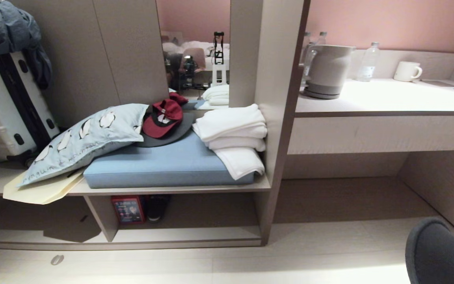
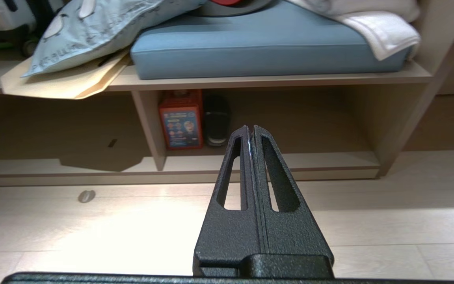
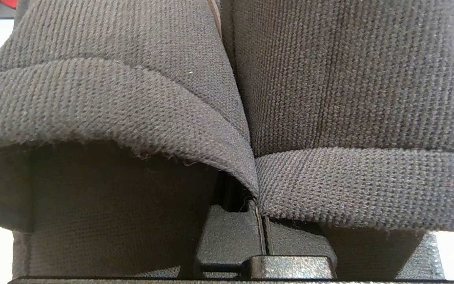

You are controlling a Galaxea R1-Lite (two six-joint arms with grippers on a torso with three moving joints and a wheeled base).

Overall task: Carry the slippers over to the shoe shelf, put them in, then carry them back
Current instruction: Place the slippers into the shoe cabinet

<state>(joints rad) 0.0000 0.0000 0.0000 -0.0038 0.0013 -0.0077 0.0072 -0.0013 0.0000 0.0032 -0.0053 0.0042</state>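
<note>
Slippers (image 3: pixel 329 118) pinched in the right gripper (image 3: pixel 260 221)

The black pair fills the right wrist view, its fingers clamped on the fabric. The shoe shelf (image 1: pixel 187 232) sits at seven o'clock in the head view; the left gripper (image 2: pixel 250 130), fingers closed and empty, points toward it.

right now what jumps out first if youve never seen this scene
The black slippers fill the right wrist view, pinched side by side in the shut right gripper. In the head view, a red cap sits on the blue cushion, between a penguin pillow and folded white towels.
</note>
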